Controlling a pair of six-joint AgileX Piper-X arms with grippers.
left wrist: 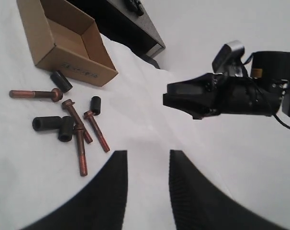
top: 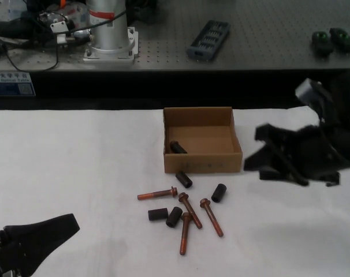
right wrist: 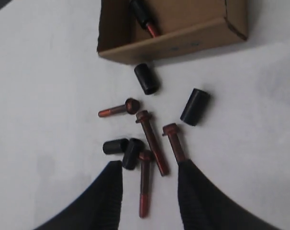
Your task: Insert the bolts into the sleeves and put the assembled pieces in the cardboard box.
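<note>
The cardboard box (top: 203,161) stands mid-bench with one bolt-and-sleeve piece (top: 178,148) lying inside. In front of it lie several copper bolts (top: 157,194) (top: 211,217) and several black sleeves (top: 183,179) (top: 219,193), loosely scattered. My right gripper (top: 253,149) hovers open to the right of the box, holding nothing; its wrist view has the fingers (right wrist: 109,196) above the bolts (right wrist: 152,141) and sleeves (right wrist: 195,106). My left gripper (top: 68,224) sits open and empty at the near left corner, well away from the pile (left wrist: 77,120).
Beyond the white cloth runs a perforated metal bench with a silver post base (top: 108,32), cables, a dark rack (top: 208,39) and two dark green-capped items (top: 332,40). White cloth spreads to the left of the box and along the near edge.
</note>
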